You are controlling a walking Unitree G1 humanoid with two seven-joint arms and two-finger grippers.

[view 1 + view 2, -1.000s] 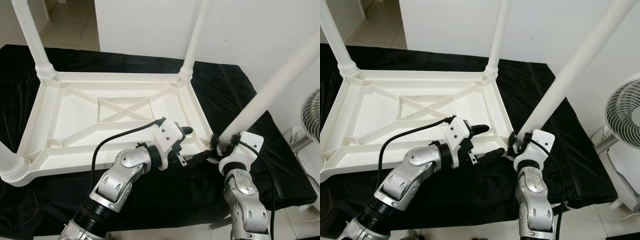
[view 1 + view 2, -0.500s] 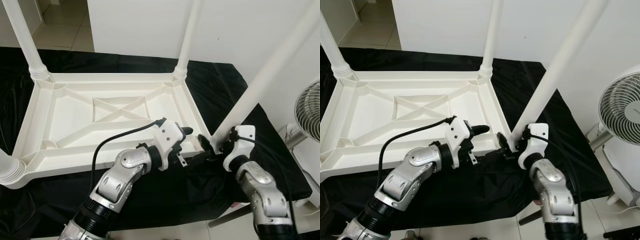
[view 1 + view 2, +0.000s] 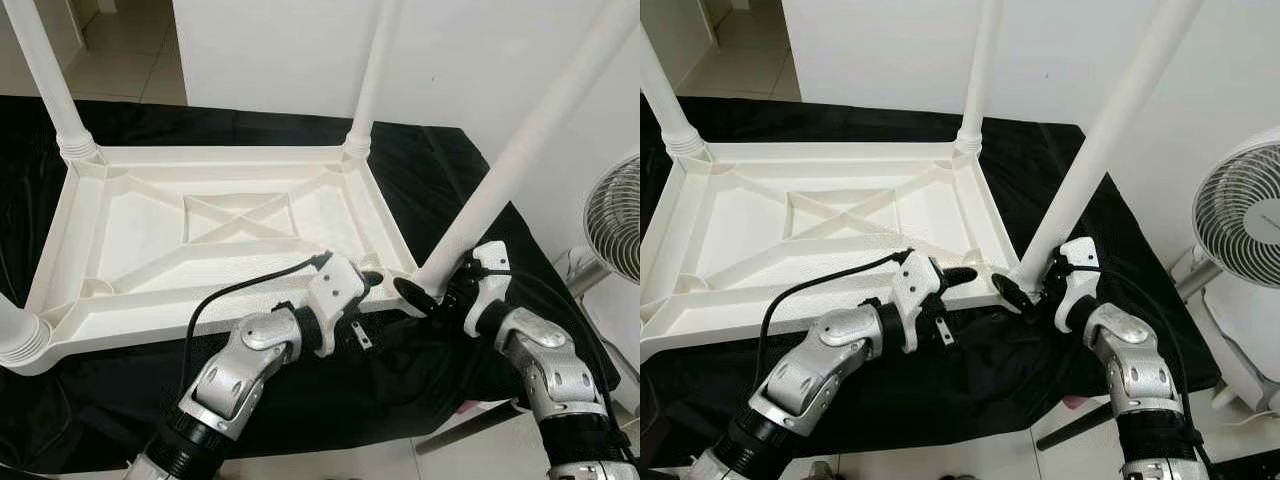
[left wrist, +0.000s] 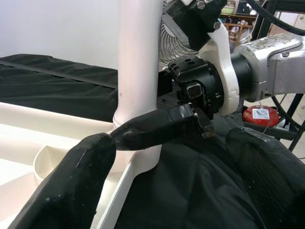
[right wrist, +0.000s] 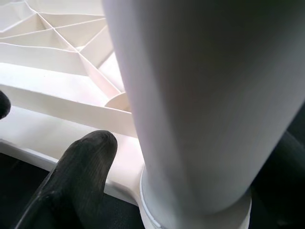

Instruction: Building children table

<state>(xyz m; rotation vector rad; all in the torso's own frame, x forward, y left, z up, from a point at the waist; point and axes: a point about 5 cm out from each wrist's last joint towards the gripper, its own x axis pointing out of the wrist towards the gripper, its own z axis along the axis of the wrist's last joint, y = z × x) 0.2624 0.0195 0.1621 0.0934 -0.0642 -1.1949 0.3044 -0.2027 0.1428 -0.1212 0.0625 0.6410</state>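
Note:
A white plastic table (image 3: 210, 155) lies upside down on a black cloth. Three of its legs stand up at the far left (image 3: 45, 70), far right (image 3: 372, 70) and near left (image 3: 18, 340). A fourth white leg (image 3: 520, 150) leans to the right, its lower end at the near right corner socket. My right gripper (image 3: 425, 290) is open around that lower end, with one finger (image 5: 71, 176) on each side of the leg (image 5: 205, 95). Just left of it, by the table's near rim, my left gripper (image 3: 368, 290) is open, its fingers (image 4: 66, 186) wide apart and pointing at the leg's base (image 4: 138, 71).
A white standing fan (image 3: 1240, 215) is close on the right, past the cloth's edge. A white wall runs behind the table. Tiled floor shows at the back left (image 3: 130, 50) and under the near edge.
The camera has shifted. My right arm swung out to the right, the leg now stands steeper, and its base is nearer the corner socket. My left gripper edged towards that corner.

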